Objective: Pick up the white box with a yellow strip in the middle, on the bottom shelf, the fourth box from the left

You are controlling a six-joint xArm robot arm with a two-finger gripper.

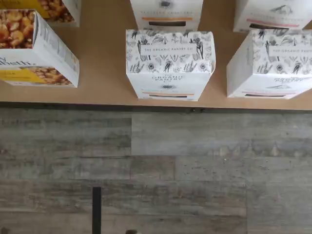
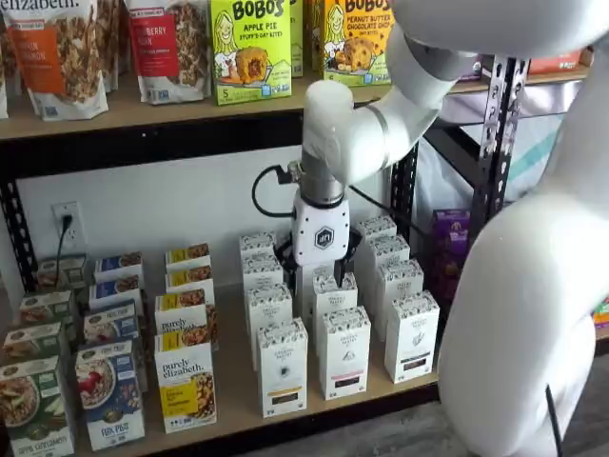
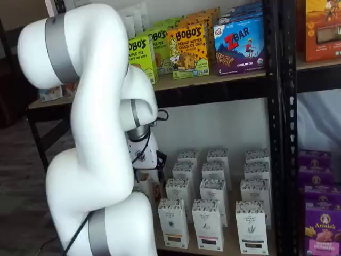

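Note:
The white box (image 1: pixel 169 63) shows from above in the wrist view: a speckled top and an orange-yellow strip low on its front. It stands at the front edge of the bottom shelf (image 1: pixel 102 73), with a like carton behind it. In both shelf views this white box (image 2: pixel 283 367) (image 3: pixel 173 224) heads its row. My gripper (image 2: pixel 319 271) hangs in front of the shelf edge, before this box. Its black fingers stand open with nothing held. Its white body (image 3: pixel 141 152) shows partly behind the arm.
A purely elizabeth box (image 1: pixel 39 53) (image 2: pixel 186 386) stands left of the white box. A white carton with a pink strip (image 1: pixel 273 63) (image 2: pixel 343 350) stands to its right. An upper shelf with Bobo's boxes (image 2: pixel 249 48) hangs overhead. Black uprights (image 2: pixel 500 143) flank the right side.

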